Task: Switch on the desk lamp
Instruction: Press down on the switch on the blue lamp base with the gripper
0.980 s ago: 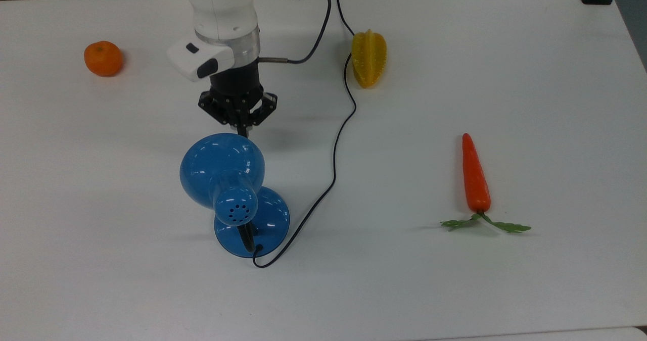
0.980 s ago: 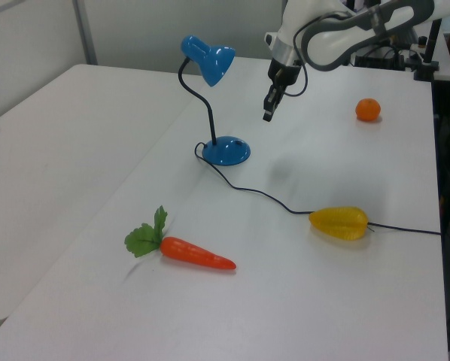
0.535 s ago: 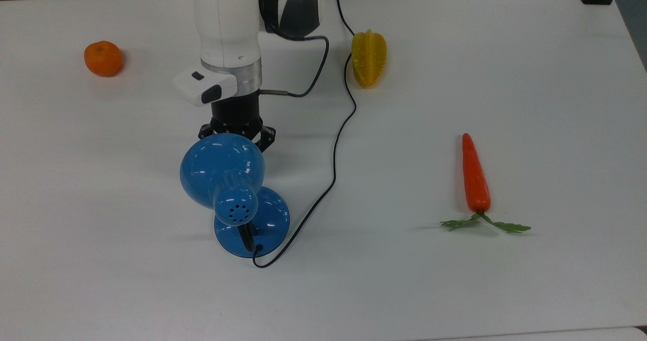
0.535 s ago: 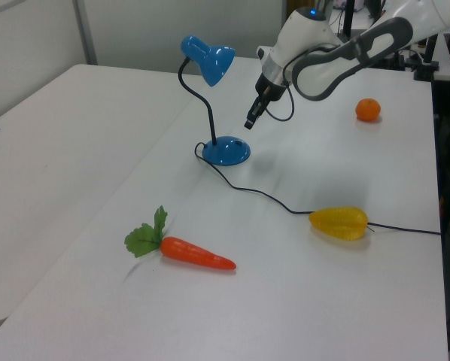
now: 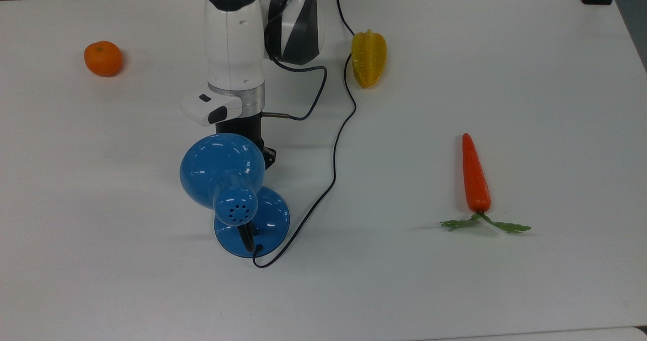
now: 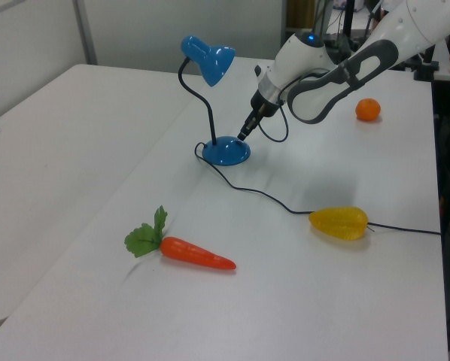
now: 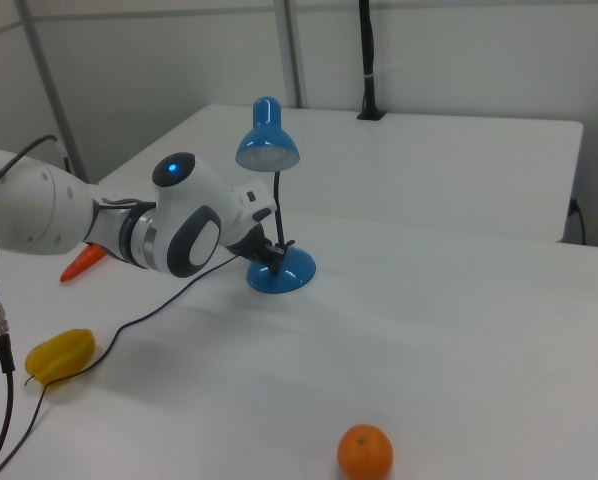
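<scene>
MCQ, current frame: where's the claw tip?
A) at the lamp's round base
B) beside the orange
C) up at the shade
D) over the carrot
A: in the left view the claw has its tip down at the edge of the desk lamp's round blue base, well below the shade.

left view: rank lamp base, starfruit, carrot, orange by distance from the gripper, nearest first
1. The desk lamp base, right under the gripper.
2. The orange, toward the left view's upper right.
3. The starfruit, lower right, roughly level with the orange in distance, too close to call.
4. The carrot, lower left, farthest.
</scene>
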Robot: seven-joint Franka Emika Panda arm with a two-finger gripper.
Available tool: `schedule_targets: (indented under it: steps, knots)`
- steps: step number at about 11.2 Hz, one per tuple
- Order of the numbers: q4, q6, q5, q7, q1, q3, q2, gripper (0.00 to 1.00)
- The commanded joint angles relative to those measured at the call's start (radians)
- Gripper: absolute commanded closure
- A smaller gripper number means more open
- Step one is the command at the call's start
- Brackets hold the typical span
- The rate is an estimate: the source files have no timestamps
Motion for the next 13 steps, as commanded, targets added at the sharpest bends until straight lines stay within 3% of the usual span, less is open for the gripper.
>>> schedule_targets:
  steps: [1,13]
  knots:
    - [0.023,0.064,-0.001,-0.018,0.003,-0.005,0.036,1.0]
    - [0.044,0.081,-0.011,-0.02,0.003,-0.002,0.065,1.0]
